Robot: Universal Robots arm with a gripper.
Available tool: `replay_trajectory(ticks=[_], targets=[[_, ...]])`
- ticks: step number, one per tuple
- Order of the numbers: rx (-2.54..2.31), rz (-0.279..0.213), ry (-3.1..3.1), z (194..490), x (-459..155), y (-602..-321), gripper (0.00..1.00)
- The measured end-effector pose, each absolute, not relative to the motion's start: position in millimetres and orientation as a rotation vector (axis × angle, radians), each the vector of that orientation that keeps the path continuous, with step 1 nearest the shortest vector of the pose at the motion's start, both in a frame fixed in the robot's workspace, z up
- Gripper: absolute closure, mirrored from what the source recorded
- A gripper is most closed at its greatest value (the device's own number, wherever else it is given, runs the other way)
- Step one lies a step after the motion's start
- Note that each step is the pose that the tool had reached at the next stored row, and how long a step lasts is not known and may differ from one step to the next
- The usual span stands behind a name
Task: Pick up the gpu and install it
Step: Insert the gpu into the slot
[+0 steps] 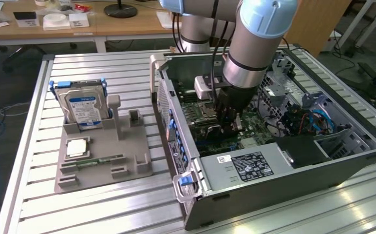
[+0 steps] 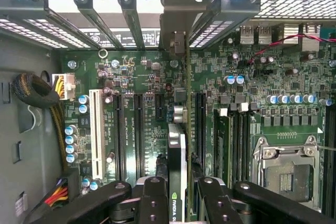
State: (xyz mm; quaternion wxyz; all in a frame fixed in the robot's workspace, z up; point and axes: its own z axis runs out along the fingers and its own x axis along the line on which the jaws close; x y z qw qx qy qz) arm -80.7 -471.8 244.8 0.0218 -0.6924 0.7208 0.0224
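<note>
While the open computer case (image 1: 344, 161) lies on its side on the slatted metal table (image 1: 97, 204), the arm (image 1: 253, 44) reaches down into it over the green motherboard (image 2: 131, 82). Beside the case, on the exterior view's left, a grey holder (image 1: 103, 165) carries a hard drive (image 1: 84, 109). The gripper (image 2: 177, 192) has its fingers (image 2: 152, 198) partly closed on the gpu (image 2: 177, 156), which stands edge-on above the motherboard's expansion slots (image 2: 136, 129), its metal bracket (image 2: 176, 24) at the case's rear wall.
</note>
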Motion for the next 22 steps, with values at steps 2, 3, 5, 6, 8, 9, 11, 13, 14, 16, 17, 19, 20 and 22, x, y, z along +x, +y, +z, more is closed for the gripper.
replay_trajectory(ticks=[2,3,5,6,8,9,11,13,14,16,17,19,20,22], targets=[[-2.146,0.069,2.233,244.1,-80.7,-471.8,0.73],[-2.146,0.070,2.233,244.0,-80.7,-471.8,0.73],[-2.146,0.070,2.233,243.9,-80.7,-471.8,0.73],[-2.146,0.070,2.233,243.9,-80.7,-471.8,0.73],[-2.146,0.070,2.233,243.3,-80.7,-471.7,0.73],[-2.146,0.069,2.233,242.9,-80.8,-471.8,0.73],[-2.146,0.069,2.233,242.9,-80.9,-471.8,0.73],[-2.146,0.069,2.233,242.9,-80.9,-471.8,0.73],[-2.146,0.070,2.233,242.8,-80.9,-471.8,0.73],[-2.146,0.070,2.233,242.8,-80.9,-471.8,0.73],[-2.146,0.070,2.233,242.8,-80.9,-471.8,0.73],[-2.146,0.070,2.233,242.8,-80.9,-471.8,0.73],[-2.146,0.070,2.233,242.8,-80.9,-471.8,0.73],[-2.146,0.070,2.233,242.8,-80.9,-471.8,0.72]])
